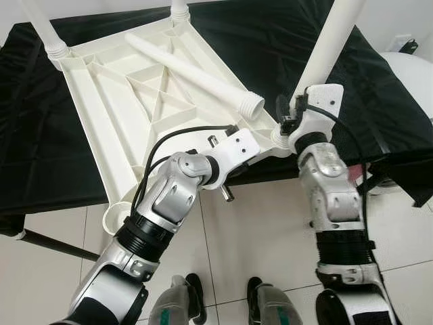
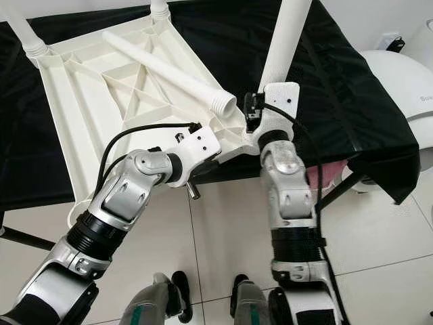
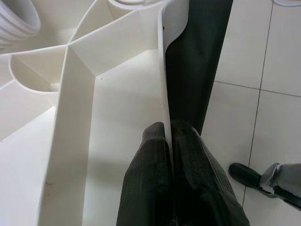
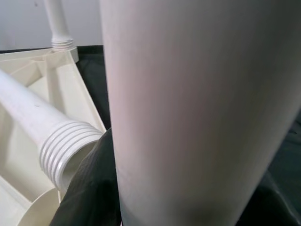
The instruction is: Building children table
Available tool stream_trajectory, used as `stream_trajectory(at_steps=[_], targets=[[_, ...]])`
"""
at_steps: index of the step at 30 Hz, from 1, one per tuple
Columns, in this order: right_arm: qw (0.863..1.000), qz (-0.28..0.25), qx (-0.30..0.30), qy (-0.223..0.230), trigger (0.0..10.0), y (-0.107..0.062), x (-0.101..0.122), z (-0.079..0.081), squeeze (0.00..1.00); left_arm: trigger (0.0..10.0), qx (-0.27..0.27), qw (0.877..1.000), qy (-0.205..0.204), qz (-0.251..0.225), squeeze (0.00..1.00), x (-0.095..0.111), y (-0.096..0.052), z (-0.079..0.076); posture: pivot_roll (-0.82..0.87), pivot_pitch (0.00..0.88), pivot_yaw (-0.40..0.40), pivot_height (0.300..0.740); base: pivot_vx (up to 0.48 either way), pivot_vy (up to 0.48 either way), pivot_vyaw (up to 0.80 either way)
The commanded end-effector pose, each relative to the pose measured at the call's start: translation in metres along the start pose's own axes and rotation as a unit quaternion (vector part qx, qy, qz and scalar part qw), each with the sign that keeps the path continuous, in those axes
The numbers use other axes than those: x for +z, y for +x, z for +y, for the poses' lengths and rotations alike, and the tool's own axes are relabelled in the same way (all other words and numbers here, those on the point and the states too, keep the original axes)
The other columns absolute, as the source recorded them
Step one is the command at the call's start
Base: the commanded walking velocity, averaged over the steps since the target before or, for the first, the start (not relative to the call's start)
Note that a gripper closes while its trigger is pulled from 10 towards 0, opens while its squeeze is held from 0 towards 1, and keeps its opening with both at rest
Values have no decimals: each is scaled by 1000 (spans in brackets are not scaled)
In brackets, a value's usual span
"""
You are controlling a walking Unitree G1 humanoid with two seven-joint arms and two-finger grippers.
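Observation:
The white plastic table top (image 1: 135, 101) lies upside down on a black-covered table (image 1: 379, 81), ribs facing up. Two legs stand in its far corners (image 1: 47, 30). A loose leg (image 1: 196, 71) with a threaded end rests across the ribs. My left gripper (image 3: 167, 129) is shut on the top's near rim, one finger on each side of the thin wall. My right gripper (image 1: 292, 112) is shut on an upright white leg (image 1: 331, 40) standing at the near right corner socket; this leg (image 4: 188, 94) is very close in the right wrist view.
Pale tiled floor (image 1: 257, 217) lies below the table's near edge, with my feet (image 1: 223, 298) on it. A white rounded object (image 2: 399, 74) stands to the right of the table. A dark bar of the table frame (image 1: 54, 245) runs low on the left.

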State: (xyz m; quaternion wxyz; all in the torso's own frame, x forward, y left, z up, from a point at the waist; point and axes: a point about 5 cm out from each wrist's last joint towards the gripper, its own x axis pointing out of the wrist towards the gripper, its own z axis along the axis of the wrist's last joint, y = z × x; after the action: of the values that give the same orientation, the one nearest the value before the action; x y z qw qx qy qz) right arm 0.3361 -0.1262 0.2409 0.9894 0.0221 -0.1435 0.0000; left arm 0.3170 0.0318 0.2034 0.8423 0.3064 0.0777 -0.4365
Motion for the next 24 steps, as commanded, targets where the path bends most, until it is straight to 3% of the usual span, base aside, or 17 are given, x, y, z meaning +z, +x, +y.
stream_trajectory(at_steps=[1,3,7,19,24], targets=[[1000,4,-11,15,10000,-2,-2,6,0,10000,35,999,20,-12,0,9,1,1,-141,197,28,740,0,0,0],[998,11,-60,1,10000,-1,-5,9,0,10000,35,999,20,-12,0,9,0,1,-139,194,27,740,0,0,0],[994,23,-105,-13,10000,-2,-10,12,0,10000,36,999,20,-12,0,9,0,1,-135,187,30,740,0,0,0],[981,65,-180,-35,10000,2,-30,18,0,10000,40,999,16,-3,0,6,0,3,-135,192,39,740,0,0,0],[980,68,-186,-24,10000,5,-32,37,0,10000,51,999,0,14,0,0,1,8,-136,197,40,740,0,0,0]])
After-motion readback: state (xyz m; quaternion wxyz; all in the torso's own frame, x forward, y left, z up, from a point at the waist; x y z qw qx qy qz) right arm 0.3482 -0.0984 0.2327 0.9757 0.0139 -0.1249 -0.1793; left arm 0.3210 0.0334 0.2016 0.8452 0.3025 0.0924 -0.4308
